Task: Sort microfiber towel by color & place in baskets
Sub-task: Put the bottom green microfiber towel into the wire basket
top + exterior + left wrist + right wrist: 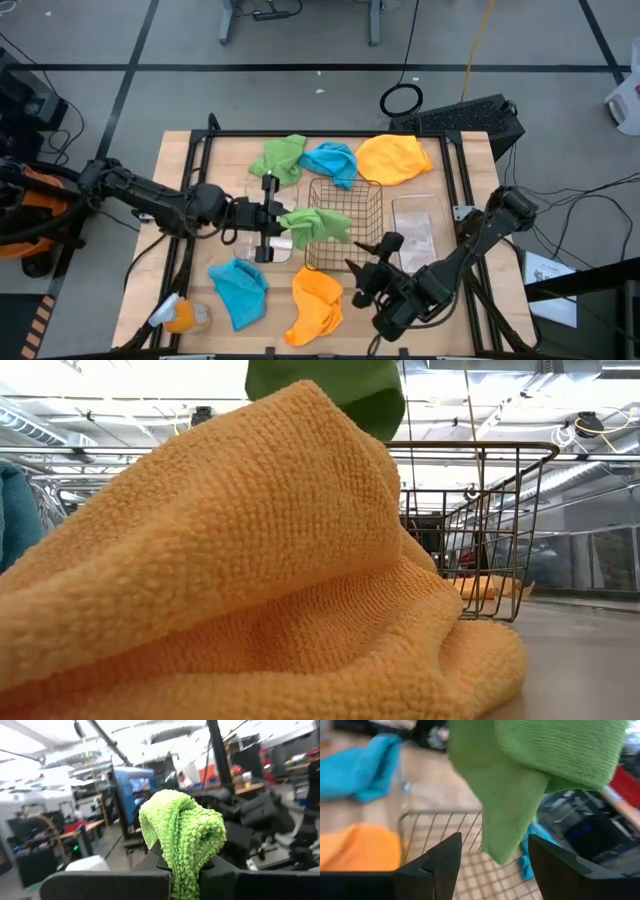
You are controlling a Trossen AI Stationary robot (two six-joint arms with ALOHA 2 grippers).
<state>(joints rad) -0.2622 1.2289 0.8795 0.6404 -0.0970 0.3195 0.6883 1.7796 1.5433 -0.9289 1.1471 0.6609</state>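
My left gripper point(283, 221) reaches in from the table's left and is shut on a bright green microfiber towel point(318, 225), held over the dark wire mesh basket point(368, 200). The same towel shows in the right wrist view point(520, 780) and at the top of the low view point(330, 385). My right gripper point(360, 268) stands open just near of the basket, pointing at the hanging towel, with nothing between its fingers point(490, 865). Lying on the table are a second green towel point(280, 158), two blue towels point(330, 162) point(240, 290) and two orange ones point(393, 158) point(318, 305). My left gripper pinches a bunched fold of the green towel point(184, 851) between its two fingers, which come in roughly level from the table's left. The bunch stands up past the fingertips. The rest of the towel hangs off the fingers above the wire basket's left part, clear of the table.
A clear plastic basket point(415, 235) stands right of the wire one, and another point(250, 235) lies under my left gripper. A small orange-and-white object point(180, 316) sits at the near left corner. In the low view the near orange towel point(250, 590) blocks most of the sight.
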